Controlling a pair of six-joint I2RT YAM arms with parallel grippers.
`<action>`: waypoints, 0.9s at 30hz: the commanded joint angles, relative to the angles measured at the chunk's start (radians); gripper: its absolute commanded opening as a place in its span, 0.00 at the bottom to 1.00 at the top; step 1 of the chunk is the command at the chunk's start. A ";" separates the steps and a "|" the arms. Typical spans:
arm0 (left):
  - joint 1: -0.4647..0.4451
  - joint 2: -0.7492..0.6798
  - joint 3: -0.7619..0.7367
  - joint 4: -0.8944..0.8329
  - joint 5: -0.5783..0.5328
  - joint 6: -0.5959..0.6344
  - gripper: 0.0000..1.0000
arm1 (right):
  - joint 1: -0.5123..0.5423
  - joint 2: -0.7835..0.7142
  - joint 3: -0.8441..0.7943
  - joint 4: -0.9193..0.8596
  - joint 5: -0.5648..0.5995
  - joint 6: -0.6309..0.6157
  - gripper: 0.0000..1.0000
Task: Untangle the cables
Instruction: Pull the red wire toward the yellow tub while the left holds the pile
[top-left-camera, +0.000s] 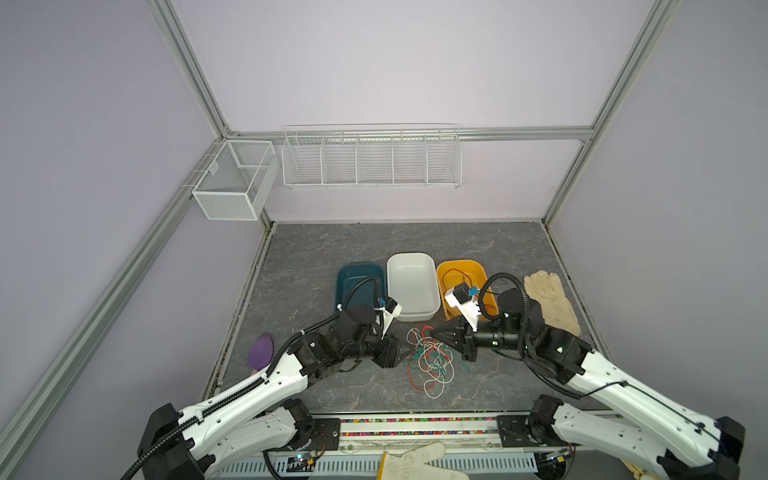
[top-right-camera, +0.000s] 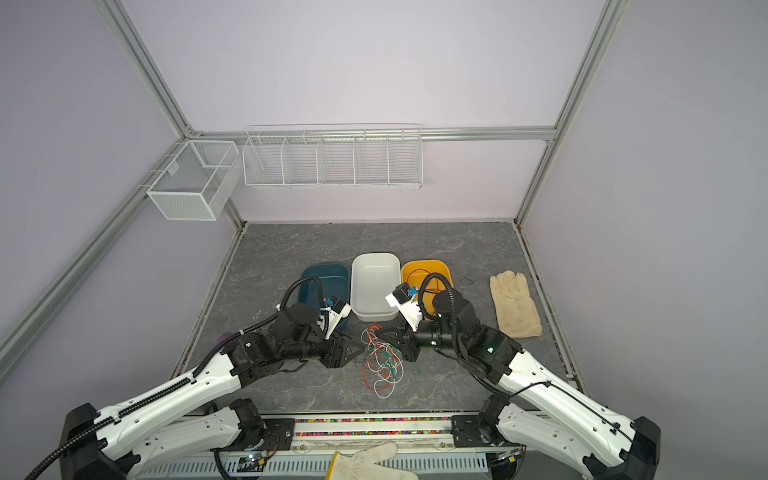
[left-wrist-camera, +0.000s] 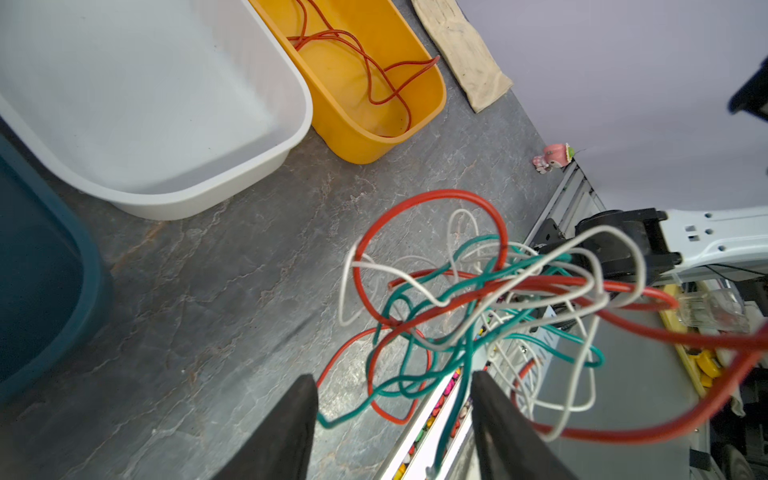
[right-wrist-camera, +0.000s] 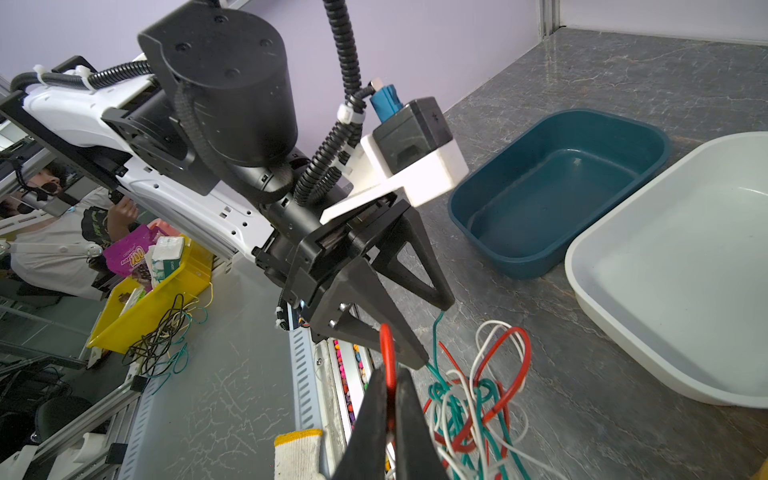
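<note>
A white tray (top-right-camera: 374, 286) stands on the grey bench (top-right-camera: 291, 249). Just left of it sits a teal tray (top-right-camera: 328, 276). Just right of it is a yellow tray (top-right-camera: 442, 268) holding a red-orange cable (top-right-camera: 420, 275). In front of the white tray lie tangled red-orange, green and white cables (top-right-camera: 382, 360), with the left claw (top-right-camera: 360, 350) and right claw (top-right-camera: 383, 330) at either side. Far right of the white tray lies a pale glove (top-right-camera: 515, 307).

Read as a dial in both top views, the dark grey marbled tabletop (top-left-camera: 316, 249) carries three trays in a row toward its far side, close beside one another: a teal tray (top-left-camera: 357, 270) at eleven o'clock, a white tray (top-left-camera: 411, 282) at twelve, a yellow tray (top-left-camera: 459, 262) at one. A cream glove (top-left-camera: 548, 299) lies flat at three o'clock. At six o'clock sprawl the cables (top-left-camera: 430, 365), with red, green and white loops tangled together.
</note>
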 joint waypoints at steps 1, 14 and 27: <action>-0.006 -0.015 0.004 0.047 0.059 -0.004 0.65 | 0.007 -0.007 0.017 0.009 0.002 -0.014 0.06; -0.011 0.005 0.009 0.045 0.099 -0.001 0.52 | 0.007 -0.015 0.017 0.017 0.003 -0.014 0.07; -0.012 0.025 0.022 0.033 0.120 0.000 0.33 | 0.005 -0.036 0.006 0.022 0.030 -0.003 0.07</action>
